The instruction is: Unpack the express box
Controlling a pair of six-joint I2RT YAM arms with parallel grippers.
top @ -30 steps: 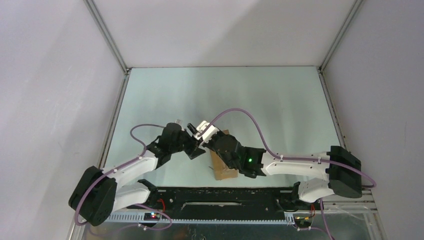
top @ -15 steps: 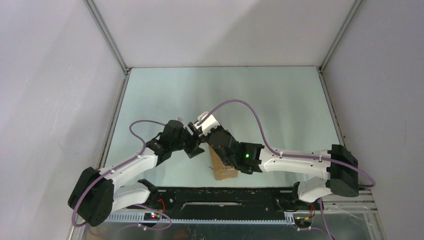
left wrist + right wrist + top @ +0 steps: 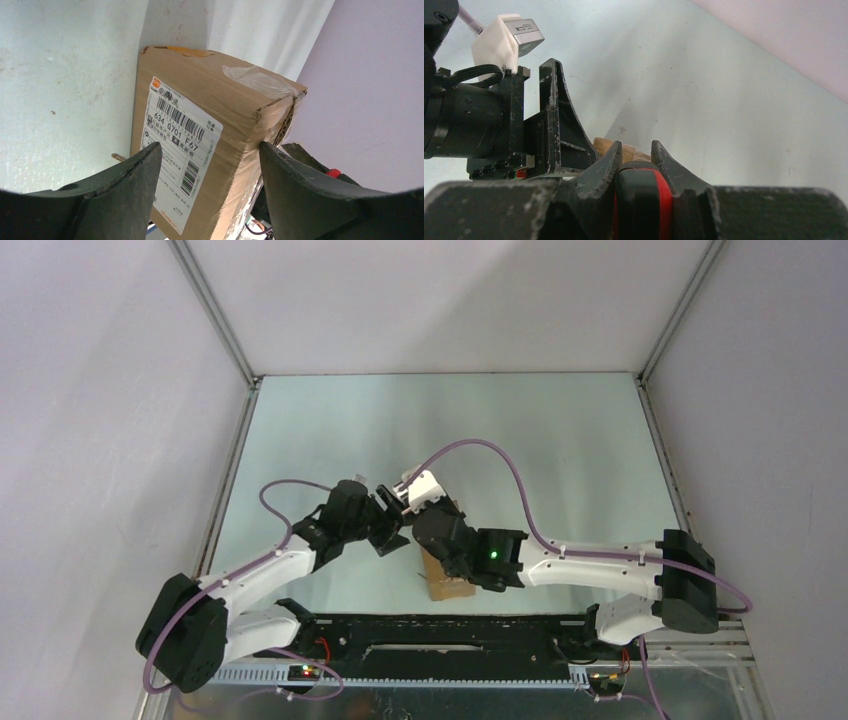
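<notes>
A: Table (image 3: 560,460) first. Express box (image 3: 210,115) where?
B: On it, near-middle. L tool (image 3: 208,146) open, fingers either side of box's end.
A: R tool (image 3: 636,145)?
B: Above box, clamped on red handle (image 3: 644,200).

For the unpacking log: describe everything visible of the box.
The box is a brown cardboard carton, closed, lying on the table. A white barcode label covers one side; clear tape crosses the upper edge, where a torn corner shows corrugation. The left gripper straddles its near end, fingers open either side; contact cannot be told. From above, the right arm hides most of it.
</notes>
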